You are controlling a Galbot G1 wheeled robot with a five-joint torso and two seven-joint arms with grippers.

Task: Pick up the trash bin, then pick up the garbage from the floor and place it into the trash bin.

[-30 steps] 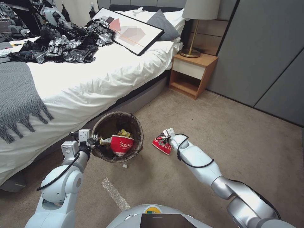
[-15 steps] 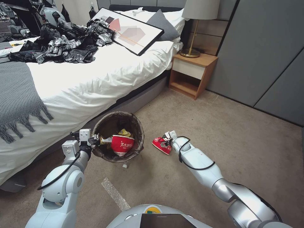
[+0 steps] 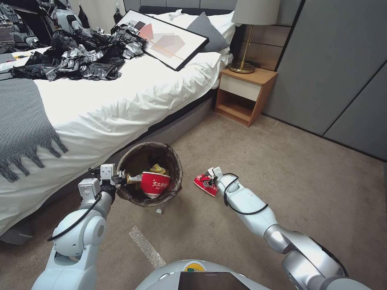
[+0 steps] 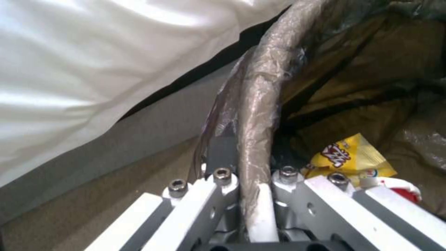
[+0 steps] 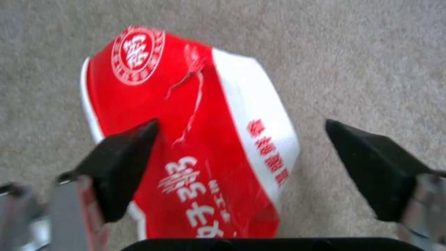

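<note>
With the trash bin [image 3: 150, 174] clamped at its rim by the left gripper [image 4: 253, 195], the light, crushable noodle bowl [image 5: 186, 132] on the carpet is straddled by the wide-open right gripper [image 5: 241, 164], best pinched across its flattened sides.

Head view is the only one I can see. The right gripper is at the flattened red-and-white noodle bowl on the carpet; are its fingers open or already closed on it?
Observer: Open. In the right wrist view the right gripper has its two black fingers spread wide, with the flattened red-and-white noodle bowl lying between them.
Operator: Does the left gripper really hold the round bag-lined trash bin?
Observer: Yes. In the left wrist view the left gripper is clamped on the bag-covered rim of the round bag-lined trash bin.
Operator: What lies in the bin near that rim?
Observer: A yellow snack wrapper, just inside.
</note>
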